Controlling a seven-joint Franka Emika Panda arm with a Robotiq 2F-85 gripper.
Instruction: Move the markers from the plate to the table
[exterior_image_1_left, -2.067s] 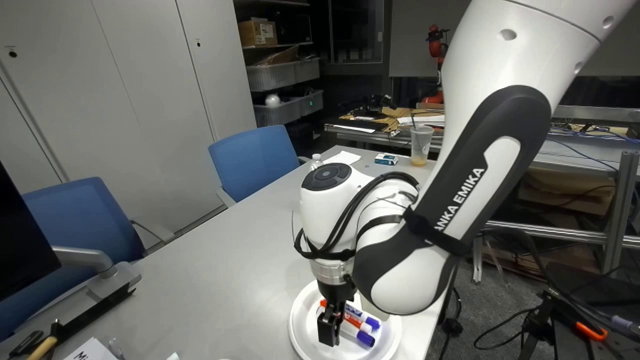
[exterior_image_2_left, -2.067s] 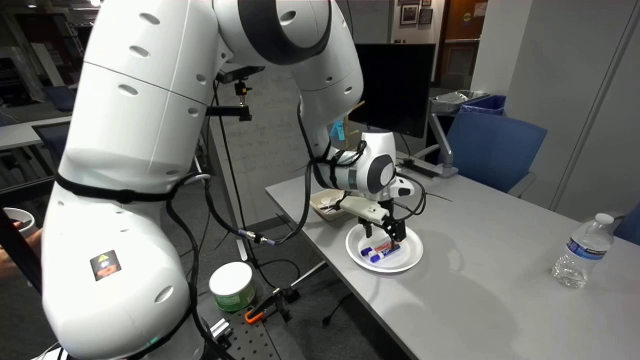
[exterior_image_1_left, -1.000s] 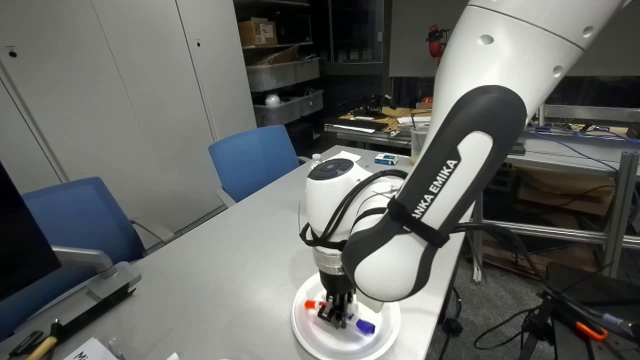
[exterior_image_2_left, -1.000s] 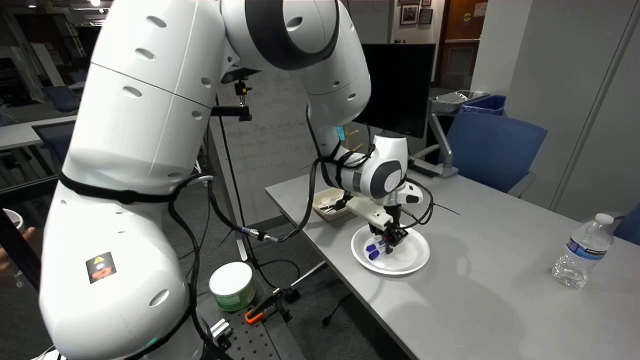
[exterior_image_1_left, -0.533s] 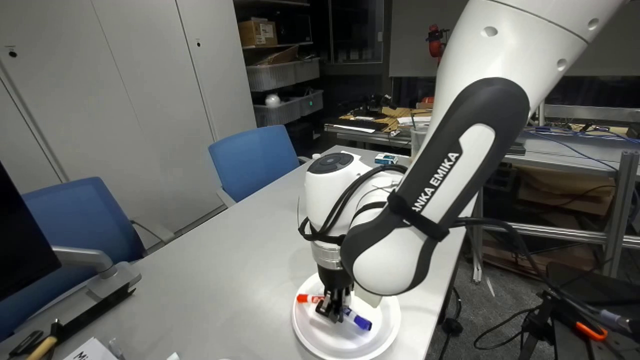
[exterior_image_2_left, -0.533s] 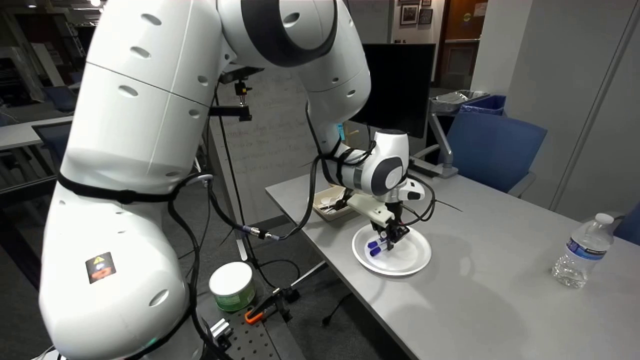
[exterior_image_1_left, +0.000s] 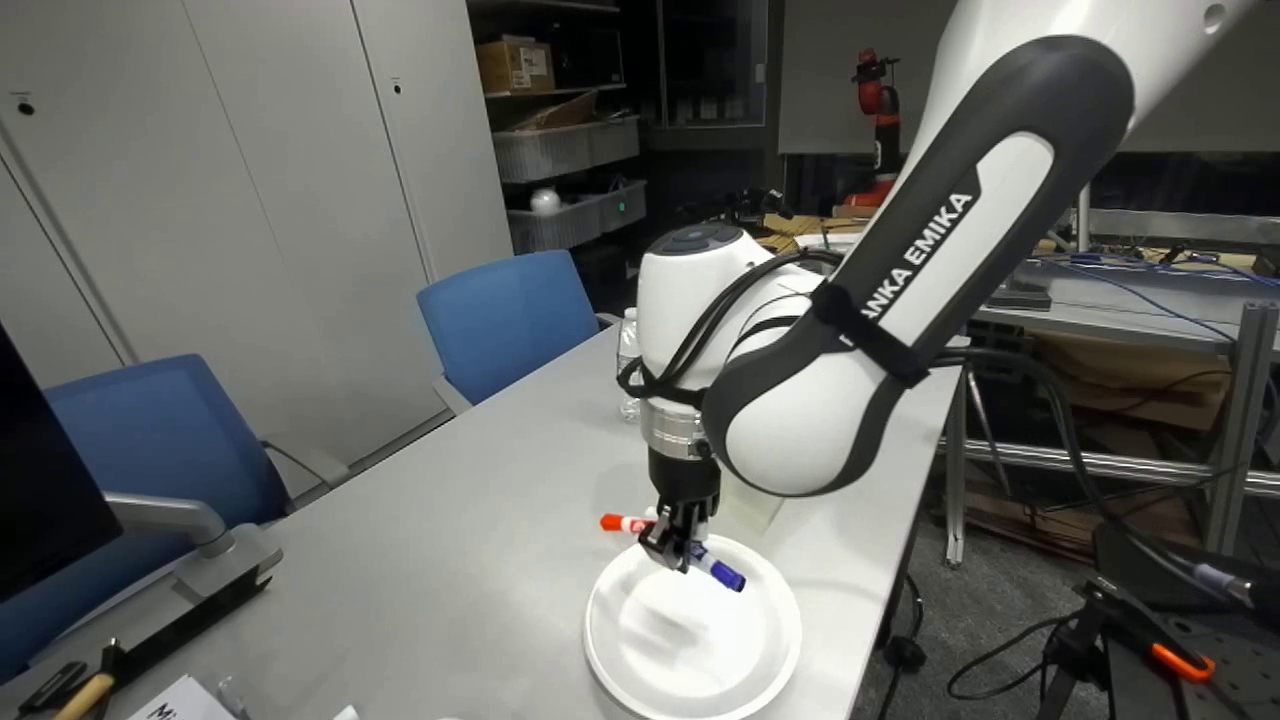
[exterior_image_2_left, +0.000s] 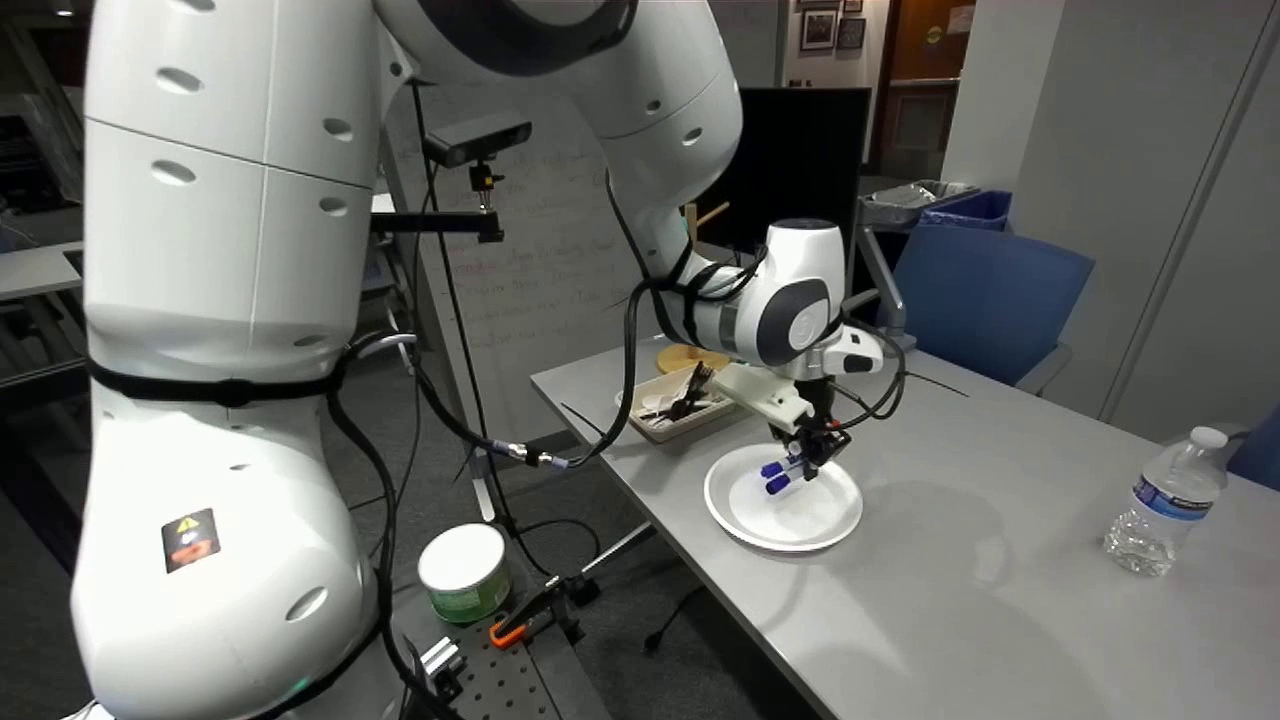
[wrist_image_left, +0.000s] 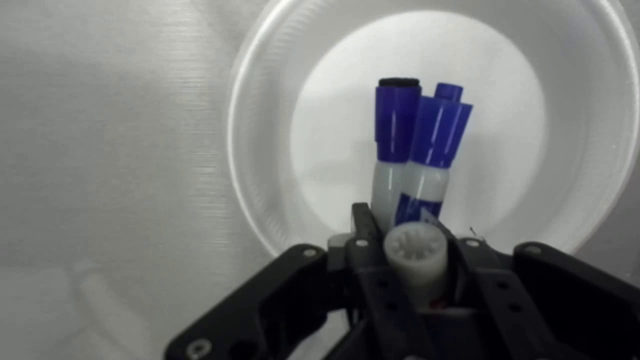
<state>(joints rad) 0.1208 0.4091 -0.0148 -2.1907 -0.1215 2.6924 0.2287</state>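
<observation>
My gripper (wrist_image_left: 400, 220) is shut on a bundle of markers, holding them just above the plate. Two blue caps show in the wrist view, one on a darker blue marker (wrist_image_left: 396, 125) and one on a blue marker (wrist_image_left: 439, 132) beside it. Between the fingers a white marker end (wrist_image_left: 416, 247) faces the camera, with a bit of red behind it. An orange-red cap (exterior_image_1_left: 612, 522) sticks out on the opposite side in an exterior view. Below hangs the shadow of the grip on the white plate (exterior_image_1_left: 690, 650), whose bare inside shows. The plate rests on the grey-white table (exterior_image_2_left: 1000, 560).
A water bottle (exterior_image_2_left: 1165, 505) stands farther along the table. Near the table's end lies a tray of cutlery (exterior_image_2_left: 675, 420) close to the plate, with a monitor (exterior_image_2_left: 800, 180) behind. Blue chairs (exterior_image_1_left: 510, 315) line one long side.
The jaws went from open around the markers to shut on them. Over the last half second the gripper has risen off the plate with the markers, shifting toward the plate's far rim.
</observation>
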